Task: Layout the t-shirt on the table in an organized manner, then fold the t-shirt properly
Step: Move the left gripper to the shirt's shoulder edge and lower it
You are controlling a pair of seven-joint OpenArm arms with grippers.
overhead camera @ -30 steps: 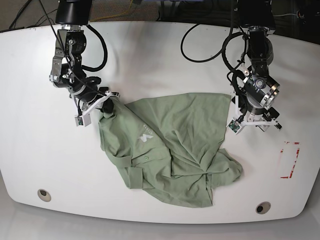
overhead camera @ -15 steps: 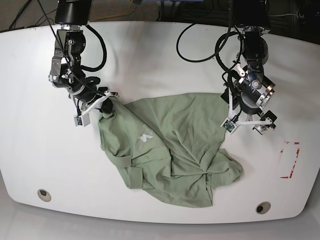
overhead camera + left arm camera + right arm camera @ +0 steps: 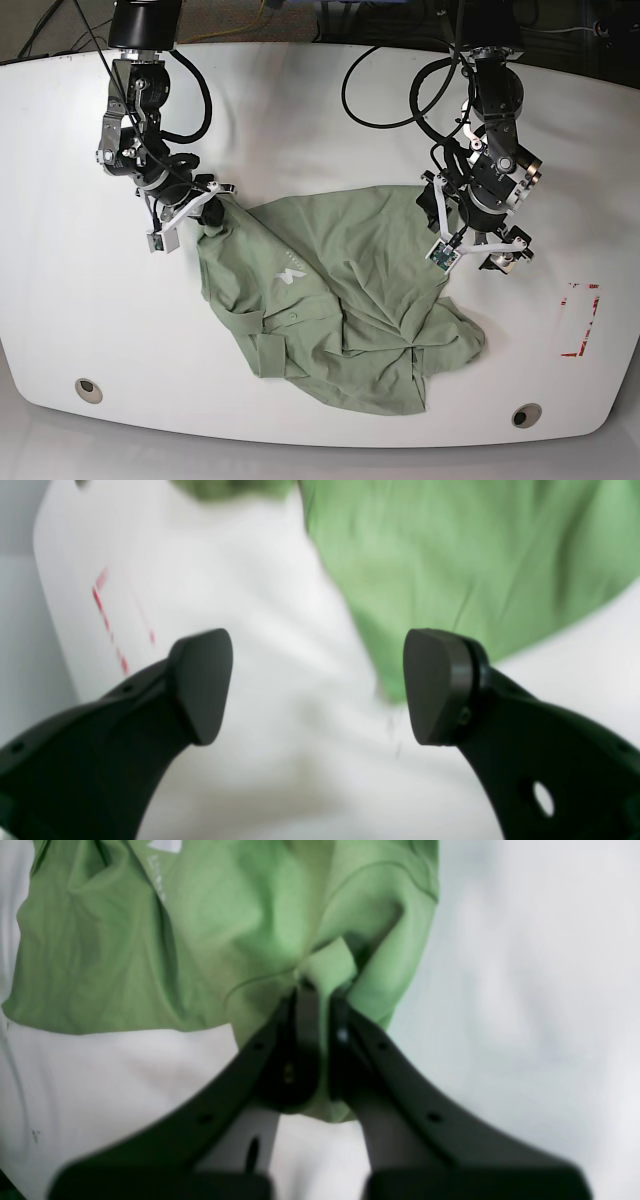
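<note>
Near edge of desk: two round grey grommets [image 3: 88,388] sit in the large smooth white desk [image 3: 320,110] close to its near corners; small red tape marks [image 3: 580,320] lie toward the edge on the base view's right.
Shirt: the soft, wrinkly pale sage-green short-sleeved polo shirt [image 3: 330,300] lies crumpled mid-desk, reaching toward the near edge, collar and a white chest logo up, lower part bunched in folds.
Right hand: the black right hand [image 3: 320,990] is clamped together on a pinch of the polo shirt's cloth at the garment's far corner on the base view's left.
Left hand: the black left hand [image 3: 317,685] has its fingers well apart with nothing between them, over bare desk just beside the polo shirt's edge.
Handling: I judge the cloth light, limp and not fragile; it will drag and sag, so corners and hems are the best holds, and the free far corner near the left hand looks the natural one.
Left wrist view alone: the gap between fingers and the cloth edge beyond them.
Right wrist view alone: cloth actually caught between the fingers.
Base view alone: the whole crumpled outline and both arms.
</note>
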